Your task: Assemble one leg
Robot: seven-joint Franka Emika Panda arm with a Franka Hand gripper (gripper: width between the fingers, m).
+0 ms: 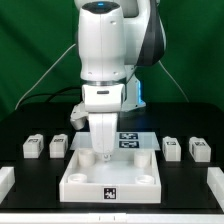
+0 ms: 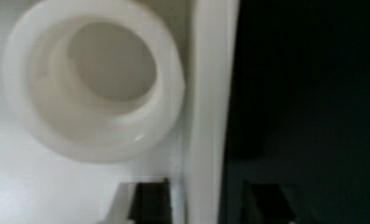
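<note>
Four small white legs with black-and-white tags stand on the black table in the exterior view, two at its left (image 1: 33, 147) (image 1: 59, 146) and two at its right (image 1: 170, 148) (image 1: 200, 150). None is held. My gripper (image 1: 100, 155) is down at the far left corner of the large white square panel (image 1: 110, 183). In the wrist view the gripper (image 2: 208, 205) is open, and its dark fingertips (image 2: 150, 205) straddle the panel's rim wall (image 2: 208, 100), one inside and one outside, beside a round corner hole (image 2: 93, 85).
The marker board (image 1: 130, 140) lies just behind the panel. White blocks sit at the front left (image 1: 5, 182) and front right (image 1: 214, 180) table edges. Cables hang behind the arm against the green backdrop.
</note>
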